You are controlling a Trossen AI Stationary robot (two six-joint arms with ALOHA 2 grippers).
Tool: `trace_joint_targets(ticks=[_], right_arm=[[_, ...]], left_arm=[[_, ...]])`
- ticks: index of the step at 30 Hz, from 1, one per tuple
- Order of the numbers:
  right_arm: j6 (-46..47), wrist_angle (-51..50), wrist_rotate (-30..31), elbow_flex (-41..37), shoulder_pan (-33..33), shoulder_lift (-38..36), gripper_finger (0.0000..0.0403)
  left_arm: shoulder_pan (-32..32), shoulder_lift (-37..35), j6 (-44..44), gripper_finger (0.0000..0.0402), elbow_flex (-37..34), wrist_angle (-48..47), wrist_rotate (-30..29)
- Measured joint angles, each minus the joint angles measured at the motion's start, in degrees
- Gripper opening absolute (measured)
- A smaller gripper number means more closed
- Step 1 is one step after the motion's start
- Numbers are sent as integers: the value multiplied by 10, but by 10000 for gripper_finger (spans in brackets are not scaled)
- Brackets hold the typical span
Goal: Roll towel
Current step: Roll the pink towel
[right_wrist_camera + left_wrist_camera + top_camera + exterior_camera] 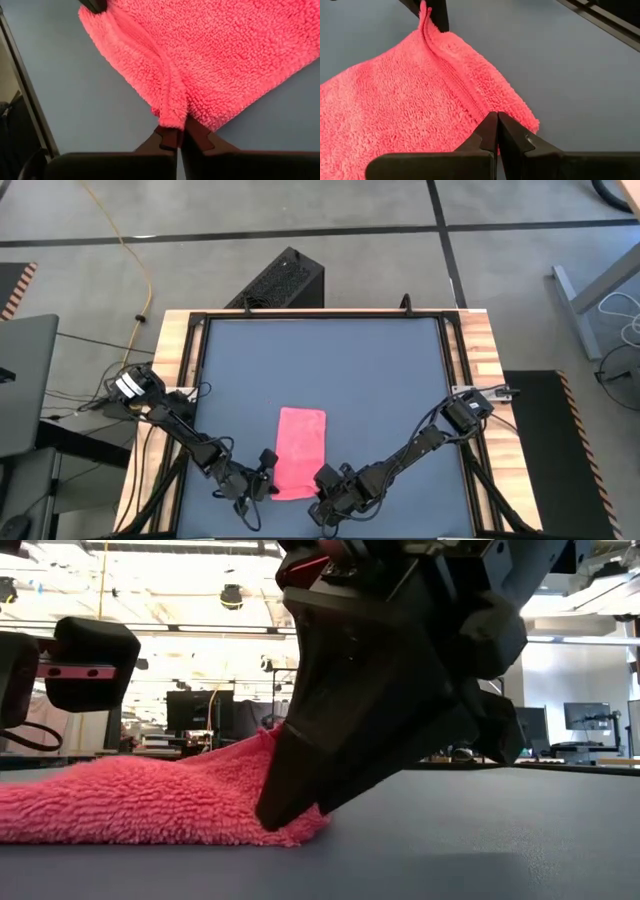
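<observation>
The pink towel [301, 445] lies flat on the dark grey table [340, 365], its long side running from near to far. Both grippers are at its near end. My left gripper [268, 483] is shut at the near left corner, and my right gripper [322, 482] is shut at the near right corner. Between them the towel's near edge stands up as a narrow ridge [445, 60], which also shows in the right wrist view [150, 55]. The low view shows my right gripper [285, 815] large in front of the towel [130, 805]. My left gripper pinches the raised ridge of the towel at its near left corner [482, 107] between its two fingers. The fingers come low and slanting from the table's left and near side. The rest of the towel lies on the table. My right gripper pinches the ridge's other end at the near right corner [170, 117] between its two fingers. The fingers come slanting down from the table's right and near side, their tips low at the table [270, 820]. The rest of the towel lies flat.
The table has a black rail and a wooden frame [175, 340] on its sides. A black box [280, 280] stands on the floor beyond the far edge. Bare table surface lies beyond the towel's far end and on both its sides.
</observation>
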Motion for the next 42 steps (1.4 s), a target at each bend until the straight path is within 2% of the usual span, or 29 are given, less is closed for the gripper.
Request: trace_joint_targets(ticks=[7,20,26,34,39,42], right_arm=[[49,-14,-20,1,-7,-1,73],[36,-54,-37,0,-14,-31,174],[17,-75,-37,0,-13,-52,200],[-125,-63,-24,0,2,-73,199],[-318,45,-15,0,25,-61,196],[-400,107,-20,0,29,-39,196]], left_arm=[[10,0,-5,0,0,-7,3],[18,0,-6,0,0,-8,9],[24,0,-2,0,0,1,10],[39,0,0,0,0,3,19],[44,0,2,0,0,4,21],[44,0,2,0,0,4,21]])
